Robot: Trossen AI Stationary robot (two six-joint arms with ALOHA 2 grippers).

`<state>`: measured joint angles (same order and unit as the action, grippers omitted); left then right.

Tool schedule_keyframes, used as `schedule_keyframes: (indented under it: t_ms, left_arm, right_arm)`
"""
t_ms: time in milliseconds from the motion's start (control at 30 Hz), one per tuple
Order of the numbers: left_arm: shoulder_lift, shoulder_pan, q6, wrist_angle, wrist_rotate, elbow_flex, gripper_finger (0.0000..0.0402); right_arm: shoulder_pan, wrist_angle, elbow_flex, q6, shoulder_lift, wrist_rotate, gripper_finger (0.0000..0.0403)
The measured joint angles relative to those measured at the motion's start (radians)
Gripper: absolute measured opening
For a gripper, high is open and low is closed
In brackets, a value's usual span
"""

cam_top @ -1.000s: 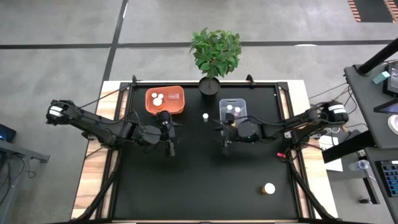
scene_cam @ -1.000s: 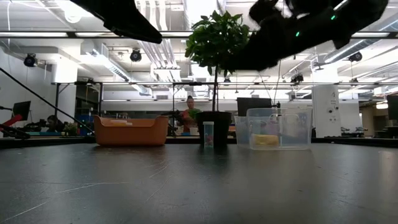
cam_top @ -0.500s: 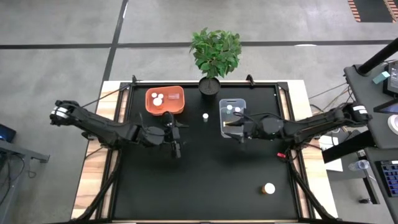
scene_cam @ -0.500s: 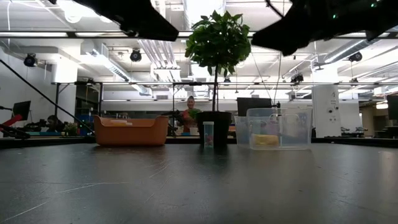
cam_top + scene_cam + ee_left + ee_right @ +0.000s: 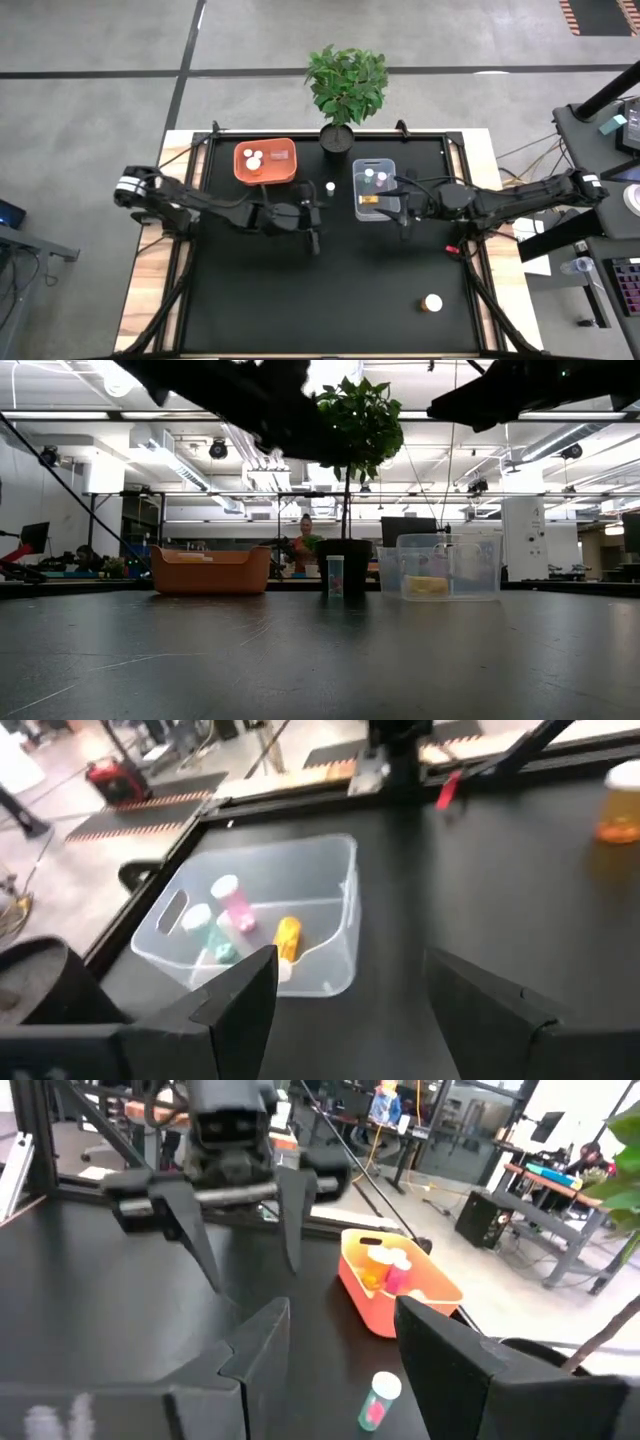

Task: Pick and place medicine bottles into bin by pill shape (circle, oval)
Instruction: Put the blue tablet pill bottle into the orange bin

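A tiny white-capped medicine bottle (image 5: 330, 187) stands upright on the black mat between the orange bin (image 5: 285, 170) and the clear bin (image 5: 386, 205); it also shows in the low view (image 5: 335, 575) and the right wrist view (image 5: 378, 1398). An amber bottle (image 5: 432, 302) stands near the near right corner. Both bins hold bottles (image 5: 253, 158) (image 5: 231, 906). My left gripper (image 5: 314, 240) hangs open over the mat just near of the standing bottle, nothing between its fingers (image 5: 348, 960). My right gripper (image 5: 404, 222) is open and empty beside the clear bin's right side (image 5: 340, 1308).
A potted green plant (image 5: 346, 85) stands at the far edge, its dark pot (image 5: 349, 566) right behind the standing bottle. Bare black mat (image 5: 330, 300) stretches across the near half. A metal frame (image 5: 455, 170) rims the mat. People sit in the room beyond (image 5: 306, 540).
My left gripper has travelled toward the table's right edge and sunk a little, passing from in front of the orange bin to the mat's middle. My right gripper has drawn back toward the table's right edge and risen, leaving the clear bin's near side. No bottle has moved.
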<state>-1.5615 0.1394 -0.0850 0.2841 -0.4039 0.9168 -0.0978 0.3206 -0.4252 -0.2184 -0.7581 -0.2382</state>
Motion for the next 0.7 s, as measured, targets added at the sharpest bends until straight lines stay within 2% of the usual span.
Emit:
schedule_keyframes:
  t_ms: [133, 433, 700]
  left_arm:
    - [-0.073, -0.044, 0.002, -0.011, 0.011, 0.044, 0.0233]
    - [-0.14, -0.191, 0.067, -0.015, 0.141, 0.063, 0.0233]
    - [-0.235, -0.268, 0.107, -0.006, 0.156, 0.06, 0.0233]
  right_arm:
    - [0.0, -0.013, 0.002, -0.014, 0.004, 0.0, 0.0176]
    - [0.0, -0.024, 0.009, -0.016, -0.015, 0.0, 0.0176]
    - [0.0, -0.024, 0.02, -0.001, -0.027, 0.0, 0.0176]
